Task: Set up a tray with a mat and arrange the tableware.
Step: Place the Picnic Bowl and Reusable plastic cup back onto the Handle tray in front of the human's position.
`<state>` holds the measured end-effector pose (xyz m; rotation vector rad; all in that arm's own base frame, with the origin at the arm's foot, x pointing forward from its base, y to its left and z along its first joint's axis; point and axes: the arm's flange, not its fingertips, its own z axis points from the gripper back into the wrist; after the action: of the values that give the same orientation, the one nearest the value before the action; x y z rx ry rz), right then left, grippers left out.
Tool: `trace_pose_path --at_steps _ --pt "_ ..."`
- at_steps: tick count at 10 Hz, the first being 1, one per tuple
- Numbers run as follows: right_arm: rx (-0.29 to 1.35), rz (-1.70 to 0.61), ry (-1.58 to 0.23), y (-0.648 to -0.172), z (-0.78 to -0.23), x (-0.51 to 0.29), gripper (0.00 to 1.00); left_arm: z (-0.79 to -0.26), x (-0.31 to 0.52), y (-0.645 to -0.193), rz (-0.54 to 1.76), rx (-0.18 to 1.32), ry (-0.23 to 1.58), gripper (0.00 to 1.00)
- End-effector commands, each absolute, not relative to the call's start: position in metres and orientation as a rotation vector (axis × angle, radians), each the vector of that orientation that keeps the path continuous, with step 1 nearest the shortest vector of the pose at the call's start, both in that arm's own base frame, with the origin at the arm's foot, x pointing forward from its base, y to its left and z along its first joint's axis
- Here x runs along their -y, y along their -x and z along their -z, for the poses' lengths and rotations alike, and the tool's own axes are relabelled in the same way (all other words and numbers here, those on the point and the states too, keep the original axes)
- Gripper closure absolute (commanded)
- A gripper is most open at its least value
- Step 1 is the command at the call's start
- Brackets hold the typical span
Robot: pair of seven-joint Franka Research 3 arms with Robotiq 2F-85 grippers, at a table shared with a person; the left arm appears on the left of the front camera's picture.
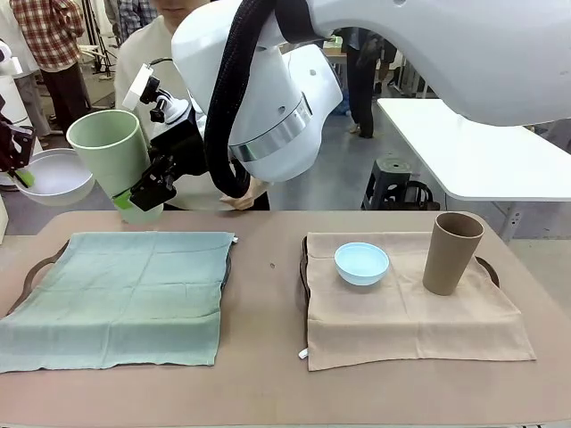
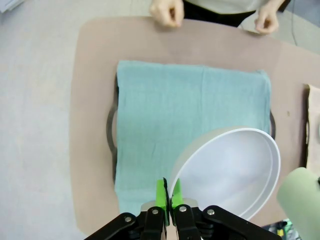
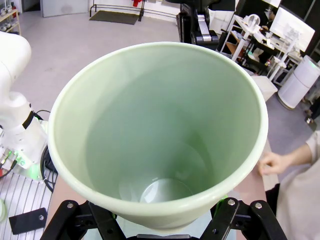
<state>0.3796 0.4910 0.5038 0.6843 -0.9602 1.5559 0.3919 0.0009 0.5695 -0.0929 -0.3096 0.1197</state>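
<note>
The right gripper [image 1: 147, 192] clasps the pale green tumbler [image 1: 114, 159] across its lower body, its black jaws spread wide around the smooth wall. The tumbler is tall, handleless and tapered, its mouth wider than its base, and it hangs tilted in the air above the far edge of the green mat [image 1: 116, 294]. In the right wrist view the tumbler [image 3: 160, 135] shows a matte interior narrowing to a small round floor.

The left gripper [image 2: 168, 195] has its green pads [image 2: 160, 192] pressed together on the thin rim of the white bowl [image 2: 235, 170]. The bowl [image 1: 55, 176] is round, shallow and glossy, held aloft beyond the mat's far left corner, beside the tumbler.

The green mat is a soft woven cloth with faint creases, draped over a dark tray whose curved handles [image 2: 111, 127] protrude at either side. To the mat's right lies a tan cloth mat [image 1: 406, 308] over a second tray. On it stand a small light blue bowl [image 1: 361, 263] and, further right, an upright tan-brown tumbler [image 1: 451, 254] with a matte surface. Beyond the green mat, a person's hands [image 2: 167, 12] rest at the rounded table's [image 1: 268, 383] far edge.
</note>
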Motion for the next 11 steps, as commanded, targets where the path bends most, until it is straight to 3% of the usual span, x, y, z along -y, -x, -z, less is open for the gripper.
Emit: trace_pose_path --at_steps 1,3,4,5,11 --pt "0.959 -1.563 -0.679 -0.38 -0.505 -0.492 0.78 -0.571 0.0 -0.394 -0.115 0.312 0.092 1.0" --pt "0.959 -1.563 -0.679 -0.38 -0.505 -0.492 0.78 -0.571 0.0 -0.394 -0.115 0.312 0.092 1.0" --pt "0.96 -1.556 -0.684 -0.38 -0.504 -0.491 0.18 -0.571 0.0 -0.394 -0.115 0.312 0.092 1.0" --pt "0.92 -1.515 -0.75 -0.393 -0.481 -0.485 0.18 -0.569 -0.001 -0.392 -0.12 0.31 0.093 0.96" --pt "0.848 -1.465 -0.923 -0.433 -0.36 -0.476 0.18 -0.446 0.01 -0.418 -0.054 0.133 0.109 0.96"
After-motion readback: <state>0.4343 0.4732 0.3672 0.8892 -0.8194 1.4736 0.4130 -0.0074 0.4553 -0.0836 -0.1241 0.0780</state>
